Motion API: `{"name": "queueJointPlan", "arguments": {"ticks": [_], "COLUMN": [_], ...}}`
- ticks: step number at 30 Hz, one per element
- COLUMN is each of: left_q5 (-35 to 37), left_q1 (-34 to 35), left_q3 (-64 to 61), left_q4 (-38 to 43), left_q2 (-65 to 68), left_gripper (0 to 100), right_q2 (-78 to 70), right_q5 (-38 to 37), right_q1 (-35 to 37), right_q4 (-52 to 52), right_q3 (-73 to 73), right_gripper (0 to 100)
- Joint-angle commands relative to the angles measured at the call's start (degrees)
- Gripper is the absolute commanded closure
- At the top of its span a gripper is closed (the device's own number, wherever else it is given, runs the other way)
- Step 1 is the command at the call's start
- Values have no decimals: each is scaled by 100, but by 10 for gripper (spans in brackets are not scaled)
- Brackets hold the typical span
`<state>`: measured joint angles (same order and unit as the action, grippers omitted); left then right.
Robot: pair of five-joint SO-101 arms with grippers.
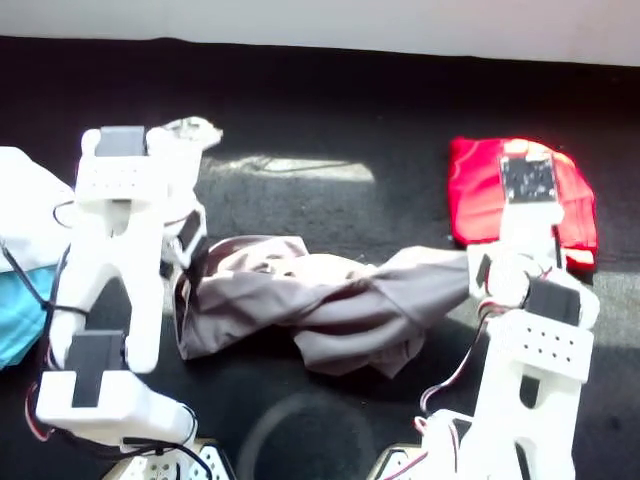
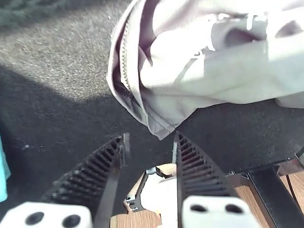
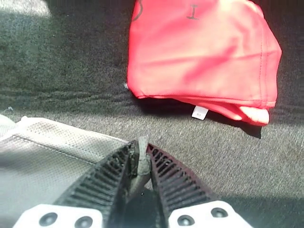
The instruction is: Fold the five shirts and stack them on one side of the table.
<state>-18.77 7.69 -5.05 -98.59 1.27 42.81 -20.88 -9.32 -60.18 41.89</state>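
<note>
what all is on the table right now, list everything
crumpled grey fabric shirt: one, grey, mid-table between the arms
folded red fabric shirt: one, red, far right of the table
bunched white cloth: one, white, left edge
teal cloth: one, teal, left edge, beside the white cloth
black carpeted table: one, black, under everything
left gripper: one, black fingers, open at the grey shirt's hem
right gripper: one, black fingers, shut on the grey shirt's edge

The tool [image 3: 141,159] pinches the grey shirt [image 3: 47,156] near the folded red shirt [image 3: 199,52].
</note>
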Motion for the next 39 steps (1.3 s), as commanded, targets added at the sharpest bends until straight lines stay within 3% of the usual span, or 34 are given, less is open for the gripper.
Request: {"name": "queueJointPlan", "arguments": {"ticks": [1,9,14,23,29,39], "left_q5": [-35,-18,-26,-255,-316,-281], "left_q1": [-277,-796,-963,-259,189,251], "left_q3": [-787,-2079,-2862,-3099,-2255,-567], "left_q4": [220,826,1785,3508,3446,1820], "left_q2": [-470,-743,-690,-567,303,470], "left_gripper": [839,839,839,839,839,839], "right_q2": [-330,-1692,-2510,-2809,-2844,-2870], "right_q5": [53,273,440,440,440,448], "right_q1": [154,171,215,295,295,303], "right_q4": [101,92,-233,-611,-576,-347], "right_q3": [-576,-1842,-2914,-3635,-3626,-3635], "right_gripper": [992,992,992,992,992,992]}}
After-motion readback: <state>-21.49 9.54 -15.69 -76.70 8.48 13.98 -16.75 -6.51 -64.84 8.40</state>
